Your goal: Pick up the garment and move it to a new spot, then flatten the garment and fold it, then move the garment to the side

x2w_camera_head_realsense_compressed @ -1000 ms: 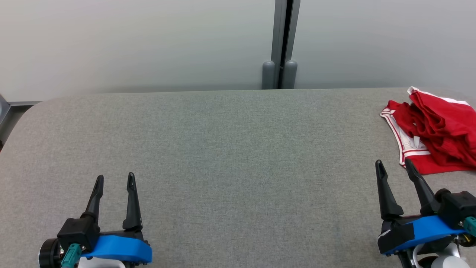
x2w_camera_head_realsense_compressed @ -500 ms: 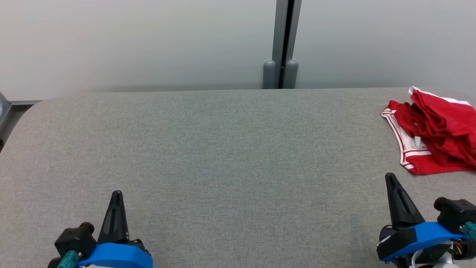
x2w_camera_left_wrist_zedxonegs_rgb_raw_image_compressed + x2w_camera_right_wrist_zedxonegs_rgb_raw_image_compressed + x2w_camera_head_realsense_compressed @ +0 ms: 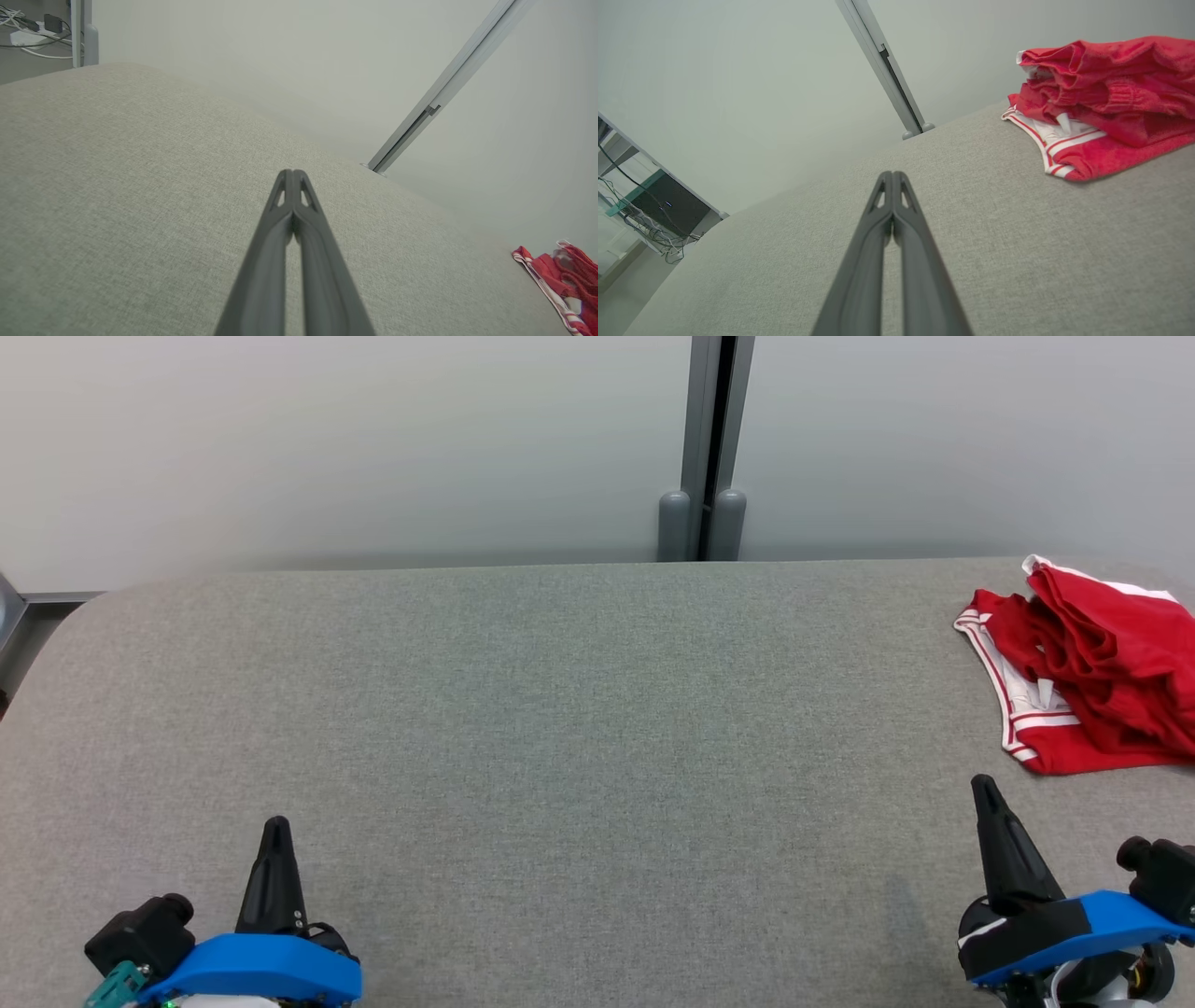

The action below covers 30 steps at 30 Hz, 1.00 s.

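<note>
The red garment (image 3: 1092, 672) lies crumpled at the far right of the grey worktop (image 3: 560, 709), white-striped hem facing the middle of the worktop. The right claw (image 3: 982, 786) is clenched on nothing, tips pointing toward that hem, near it but apart. The left claw (image 3: 276, 823), likewise clenched and empty, sits well apart across the worktop.

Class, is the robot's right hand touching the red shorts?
Apart. In the head view, bare grey fabric surface lies between the shut right hand and the red shorts; the right wrist view shows that gap too.
</note>
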Motion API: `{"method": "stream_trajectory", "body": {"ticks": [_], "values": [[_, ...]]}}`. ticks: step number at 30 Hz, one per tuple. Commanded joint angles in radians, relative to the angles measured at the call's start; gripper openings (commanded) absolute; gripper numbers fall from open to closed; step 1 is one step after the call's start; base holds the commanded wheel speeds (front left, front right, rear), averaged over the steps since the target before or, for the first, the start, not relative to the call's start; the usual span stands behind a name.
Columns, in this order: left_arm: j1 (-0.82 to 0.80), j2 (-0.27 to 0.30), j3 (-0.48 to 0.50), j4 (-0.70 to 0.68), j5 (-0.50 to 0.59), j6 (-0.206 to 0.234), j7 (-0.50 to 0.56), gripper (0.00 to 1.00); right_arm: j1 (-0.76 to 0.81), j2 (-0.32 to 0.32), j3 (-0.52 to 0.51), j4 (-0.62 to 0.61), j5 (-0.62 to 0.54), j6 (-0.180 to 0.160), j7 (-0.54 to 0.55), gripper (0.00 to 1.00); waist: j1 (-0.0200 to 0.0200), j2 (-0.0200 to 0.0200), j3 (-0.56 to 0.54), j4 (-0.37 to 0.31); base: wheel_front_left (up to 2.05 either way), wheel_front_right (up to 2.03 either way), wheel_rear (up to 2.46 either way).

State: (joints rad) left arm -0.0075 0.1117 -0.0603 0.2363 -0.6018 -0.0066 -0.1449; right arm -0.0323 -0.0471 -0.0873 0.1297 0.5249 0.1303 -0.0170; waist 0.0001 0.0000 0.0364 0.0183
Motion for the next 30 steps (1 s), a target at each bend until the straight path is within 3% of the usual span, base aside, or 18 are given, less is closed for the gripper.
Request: {"method": "stream_trajectory", "body": {"ticks": [1,30], "values": [[-0.033,0.001,0.013,-0.012,-0.034,-0.008,0.007,0.00,-0.023,-0.004,-0.004,-0.009,0.039,0.000,0.004,0.00,0.0000,0.0000,0.000,0.000,0.00,0.00,0.00],[-0.063,-0.023,0.076,-0.005,-0.409,-0.054,0.104,0.00,-0.048,-0.004,-0.013,0.037,0.442,0.000,0.053,0.00,0.0000,0.0000,-0.010,-0.005,0.00,0.00,0.00]]}}
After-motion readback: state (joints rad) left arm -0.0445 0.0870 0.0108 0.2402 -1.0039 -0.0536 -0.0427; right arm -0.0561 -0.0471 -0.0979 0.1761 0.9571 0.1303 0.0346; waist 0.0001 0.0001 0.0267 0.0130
